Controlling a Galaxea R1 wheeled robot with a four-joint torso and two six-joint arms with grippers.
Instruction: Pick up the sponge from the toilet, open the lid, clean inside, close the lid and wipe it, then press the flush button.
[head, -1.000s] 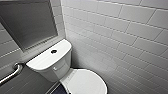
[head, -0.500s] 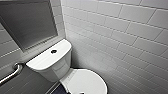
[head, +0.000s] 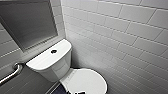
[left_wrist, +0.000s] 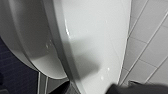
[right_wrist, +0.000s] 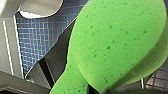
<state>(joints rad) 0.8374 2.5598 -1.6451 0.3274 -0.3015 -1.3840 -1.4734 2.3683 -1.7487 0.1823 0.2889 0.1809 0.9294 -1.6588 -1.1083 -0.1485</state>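
While the lid is being lifted, toilet (head: 52, 65): tucked into the corner against the tiled wall (head: 120, 37), tank at the back, bowl toward us.
Lid (head: 86, 81): only slightly raised off the bowl, so the inside can't be reached yet.
Sponge (right_wrist: 117, 42): bright green, off the toilet, hanging over the blue floor tiles (right_wrist: 35, 40); carried clear and ready for cleaning, I'd judge.
Right tool (right_wrist: 96, 89): clamped on the sponge's pinched narrow end.
Left tool: close by the bowl's rim; it stands fully open.
Flush button (head: 53, 51): centre of the tank top, nothing near it.

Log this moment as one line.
sponge: held above blue floor tiles | toilet: lid starting to open | flush button: centre of tank
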